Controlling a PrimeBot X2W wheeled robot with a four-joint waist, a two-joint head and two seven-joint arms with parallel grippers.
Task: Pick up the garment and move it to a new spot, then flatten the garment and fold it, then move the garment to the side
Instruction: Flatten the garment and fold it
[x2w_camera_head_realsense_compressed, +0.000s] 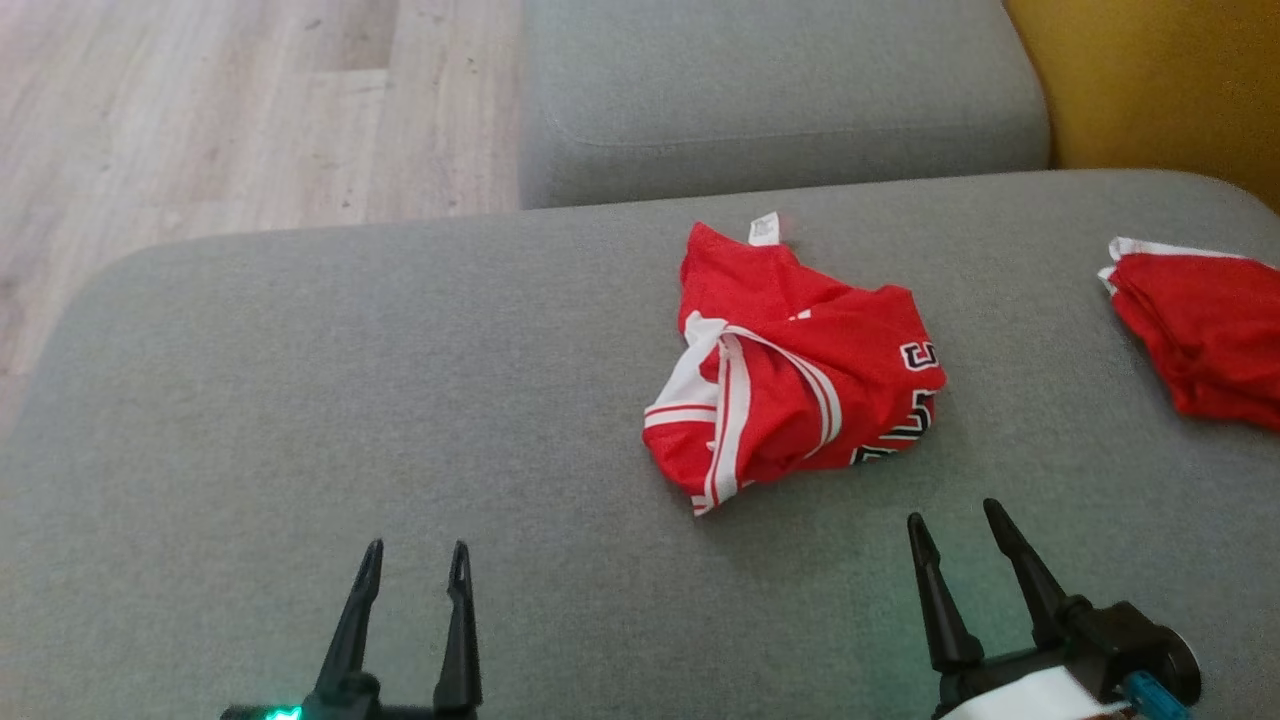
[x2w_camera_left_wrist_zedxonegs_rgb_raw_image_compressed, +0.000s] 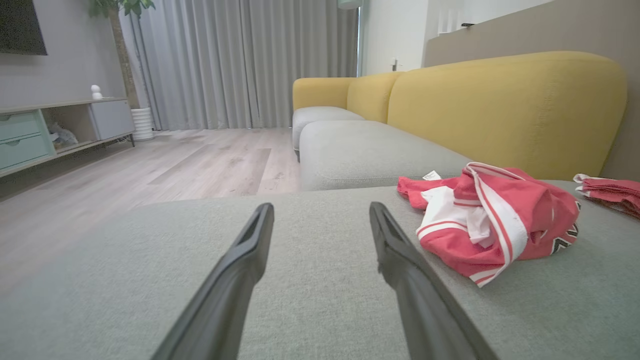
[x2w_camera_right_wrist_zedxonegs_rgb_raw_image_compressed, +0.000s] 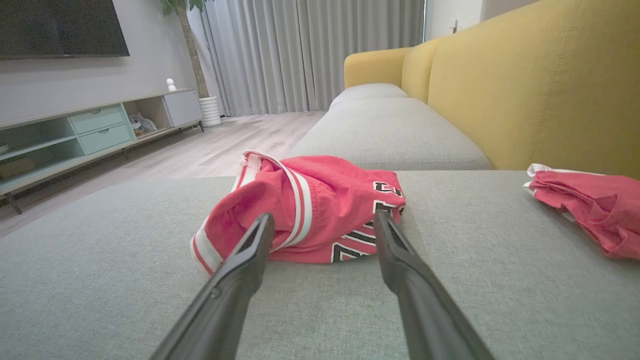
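Pickup not begun, I'd say: the red garment (x2w_camera_head_realsense_compressed: 790, 370) lies crumpled on the grey cushion (x2w_camera_head_realsense_compressed: 300, 400), eleven o'clock from the right gripper (x2w_camera_head_realsense_compressed: 952, 512). It and the left gripper (x2w_camera_head_realsense_compressed: 417, 548) gape wide, empty; next, reach and pinch.

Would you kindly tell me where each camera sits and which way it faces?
Head view: on the head, looking down at the grey fabric sofa seat and crumpled red fabric garment; left jaws and right jaws open at bottom.
Left wrist view: low over the seat, facing pleated grey curtains; garment right of its jaws.
Right wrist view: low, facing the garment beyond its jaws.
All share that garment.
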